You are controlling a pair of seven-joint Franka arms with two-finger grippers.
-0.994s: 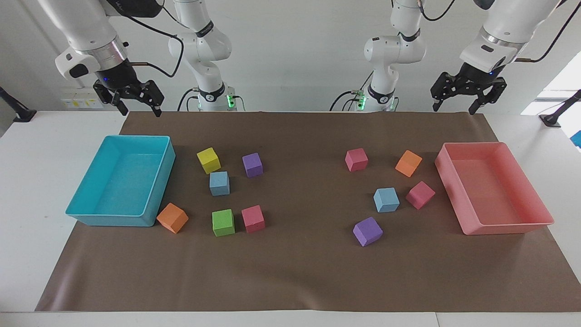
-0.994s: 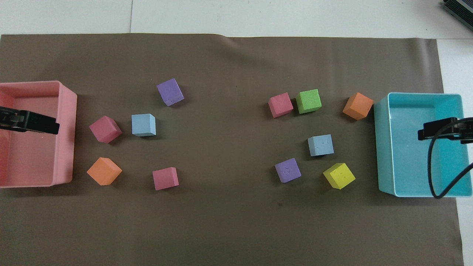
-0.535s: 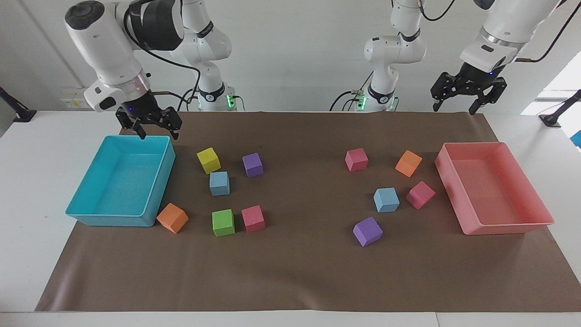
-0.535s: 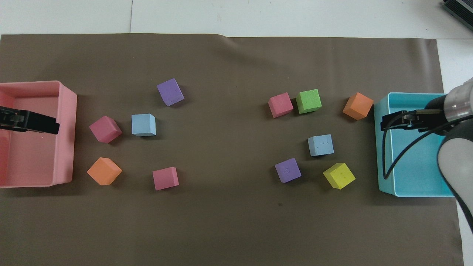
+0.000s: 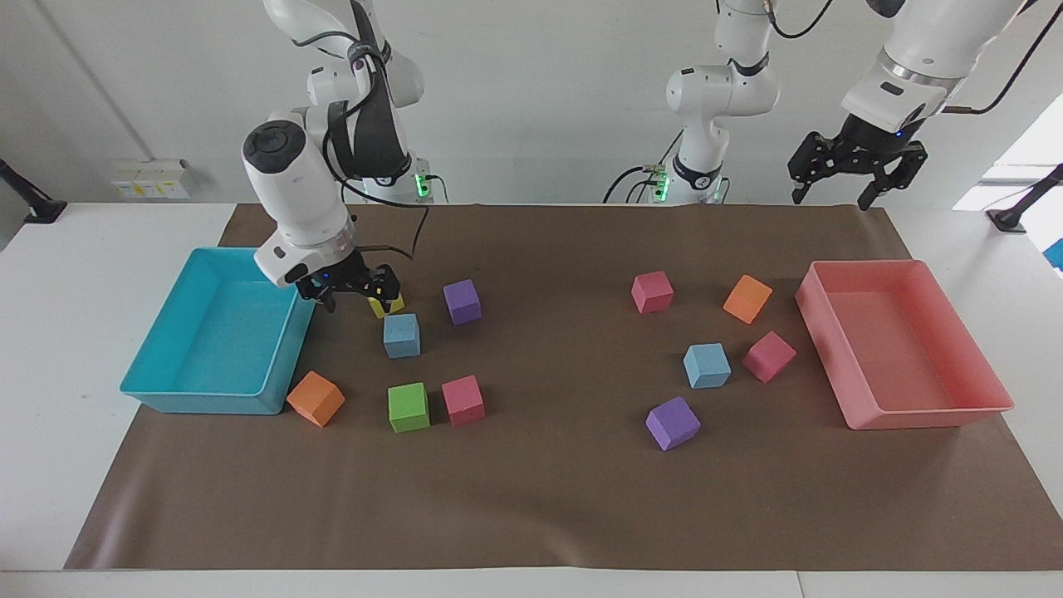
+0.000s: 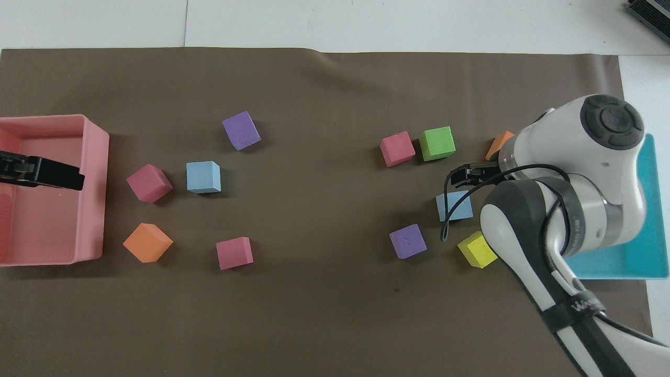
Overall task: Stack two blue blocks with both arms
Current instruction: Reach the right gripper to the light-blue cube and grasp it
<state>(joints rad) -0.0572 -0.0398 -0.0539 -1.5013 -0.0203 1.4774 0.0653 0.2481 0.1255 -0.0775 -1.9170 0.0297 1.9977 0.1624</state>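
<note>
Approach step in hand; nothing lifted, nothing stacked.

Facing view: my right gripper (image 5: 350, 292) hangs low over the mat between the turquoise tray (image 5: 166, 397) and the yellow block (image 5: 388, 305), fingers spread, holding nothing. One blue block (image 5: 401, 335) sits on the mat toward the right arm's end, farther from my bases than the yellow block. The second blue block (image 5: 707, 365) sits toward the left arm's end, beside a pink block (image 5: 769, 356). My left gripper (image 5: 832, 178) waits high over the pink tray, fingers spread.

Overhead view: right gripper (image 6: 469, 175) shows just beside the first blue block (image 6: 451, 205), not on it. Second blue block (image 6: 203, 177) untouched.

Judgement: next I must centre over the first blue block, descend and pinch it.
</note>
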